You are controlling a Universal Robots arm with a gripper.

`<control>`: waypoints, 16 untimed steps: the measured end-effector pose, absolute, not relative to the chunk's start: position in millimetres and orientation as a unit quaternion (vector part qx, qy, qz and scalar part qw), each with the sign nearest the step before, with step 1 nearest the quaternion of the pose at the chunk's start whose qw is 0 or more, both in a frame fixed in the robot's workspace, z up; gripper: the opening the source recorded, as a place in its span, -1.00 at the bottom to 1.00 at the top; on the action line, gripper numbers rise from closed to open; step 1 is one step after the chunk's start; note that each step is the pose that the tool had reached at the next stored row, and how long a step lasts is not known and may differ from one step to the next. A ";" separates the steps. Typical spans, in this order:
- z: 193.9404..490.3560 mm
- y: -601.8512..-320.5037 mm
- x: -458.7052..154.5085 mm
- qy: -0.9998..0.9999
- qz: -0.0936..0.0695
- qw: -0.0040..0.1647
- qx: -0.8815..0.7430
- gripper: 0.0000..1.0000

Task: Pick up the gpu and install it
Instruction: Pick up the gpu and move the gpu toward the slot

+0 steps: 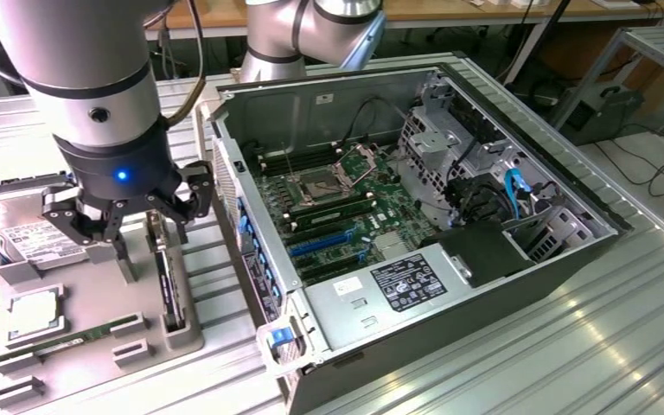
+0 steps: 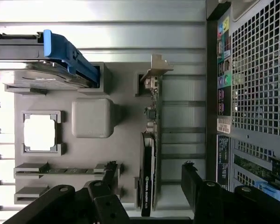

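GPU (image 1: 169,292) stood on its long edge in a slot of the grey holder (image 1: 182,341), on the side of that holder nearest the computer case, and nothing gripped it. Reading the exterior view from its left, you had the silver hard drive (image 1: 9,232) propped at the holder's far end. The processor chip (image 1: 35,313) and the green memory stick (image 1: 65,340) sat in their own pockets. Your arm (image 1: 90,95) hung above the holder with the jaws spread wide and empty. In the wrist view the card ran between the two fingers (image 2: 193,186) without touching either, its metal bracket (image 2: 156,65) at the end away from them. Just beside the holder, toward the exterior view's right, the open computer case (image 1: 297,112) lay on the ribbed metal tabletop (image 1: 563,346). Inside it you could see the motherboard (image 1: 344,199), its blue expansion slots (image 1: 315,245) and the power supply (image 1: 407,281).
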State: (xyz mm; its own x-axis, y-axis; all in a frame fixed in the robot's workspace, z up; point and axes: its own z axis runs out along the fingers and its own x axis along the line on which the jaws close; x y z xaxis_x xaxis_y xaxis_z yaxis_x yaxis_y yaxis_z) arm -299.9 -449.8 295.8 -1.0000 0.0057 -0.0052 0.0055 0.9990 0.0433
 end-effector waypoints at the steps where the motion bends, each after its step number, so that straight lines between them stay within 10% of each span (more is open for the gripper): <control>1: 294.0 -448.1 -299.9 1.000 0.022 0.003 0.003 0.33; 16: 265.9 -460.4 -299.9 1.000 0.022 0.002 0.000 0.33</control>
